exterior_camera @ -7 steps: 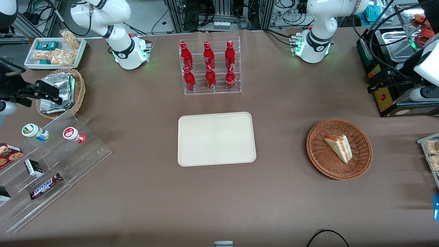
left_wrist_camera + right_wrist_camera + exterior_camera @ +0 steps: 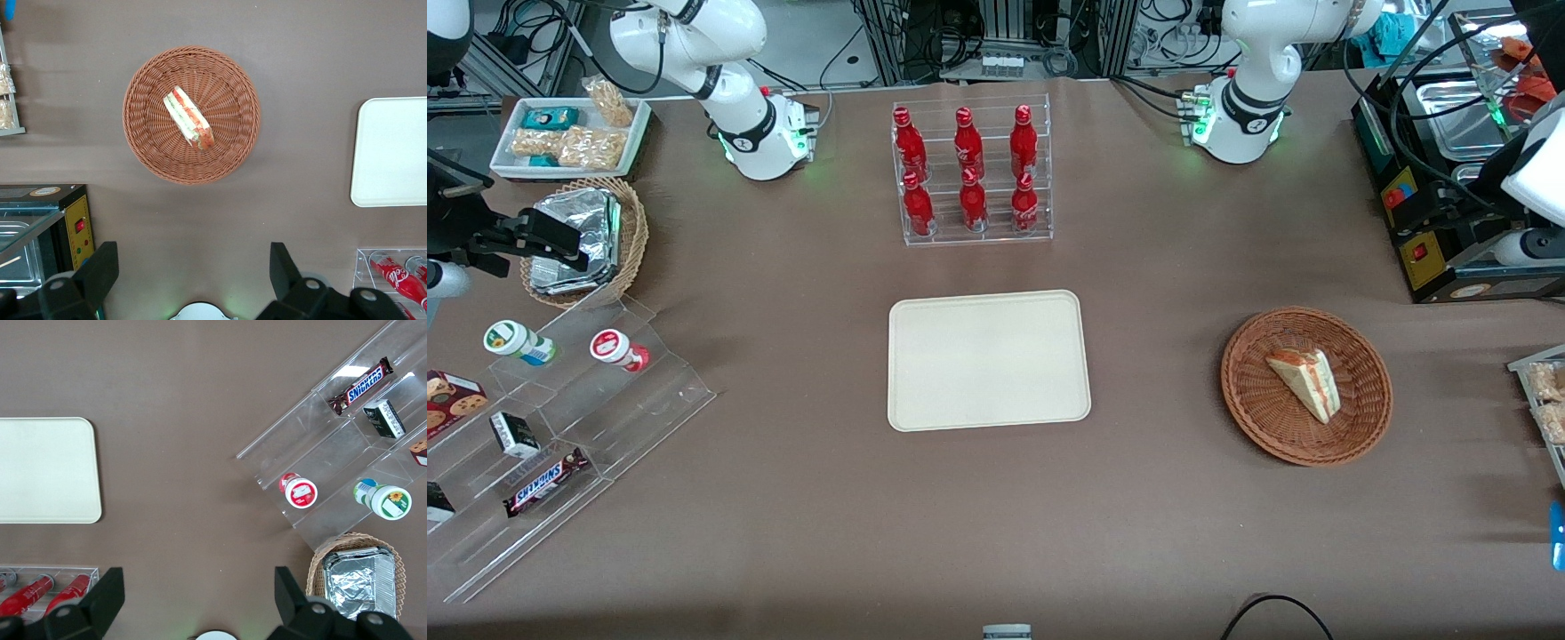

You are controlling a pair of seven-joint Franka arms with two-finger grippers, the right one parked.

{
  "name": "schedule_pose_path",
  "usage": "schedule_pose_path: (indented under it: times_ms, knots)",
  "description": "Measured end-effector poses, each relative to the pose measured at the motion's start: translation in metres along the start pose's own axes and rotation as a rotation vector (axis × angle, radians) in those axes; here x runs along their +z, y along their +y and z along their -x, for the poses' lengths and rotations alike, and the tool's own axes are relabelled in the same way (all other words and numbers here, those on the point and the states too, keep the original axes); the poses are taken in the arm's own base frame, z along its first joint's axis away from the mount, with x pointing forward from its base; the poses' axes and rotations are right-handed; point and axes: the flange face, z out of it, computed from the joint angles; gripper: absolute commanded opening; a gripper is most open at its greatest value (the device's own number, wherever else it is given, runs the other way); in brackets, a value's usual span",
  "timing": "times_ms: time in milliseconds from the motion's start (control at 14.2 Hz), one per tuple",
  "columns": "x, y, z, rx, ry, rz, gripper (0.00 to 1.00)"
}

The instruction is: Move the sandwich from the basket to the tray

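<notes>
One sandwich is sitting in the basket, straight below my pincer, which hangs high over the tabletop with its fingers spread wide apart and holding nothing. My wrist points straight down. Off to the side of the pincer, well apart from the basket, lies the tray, bare on top.

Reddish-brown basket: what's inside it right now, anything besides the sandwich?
Only the sandwich lies in the basket, striped cut side showing. The weave beneath it is covered. The gripper is open, high over the basket.
</notes>
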Motion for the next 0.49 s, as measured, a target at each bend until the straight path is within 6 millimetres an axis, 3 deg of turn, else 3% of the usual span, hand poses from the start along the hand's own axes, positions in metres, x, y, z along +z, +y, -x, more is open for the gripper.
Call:
schedule_pose_path:
  times_ms: [353,494]
  knots:
    - [0.007,0.001,-0.002,0.002,-0.014,-0.001,1.00]
    - [0.024,0.002,-0.004,0.003,-0.050,-0.003,1.00]
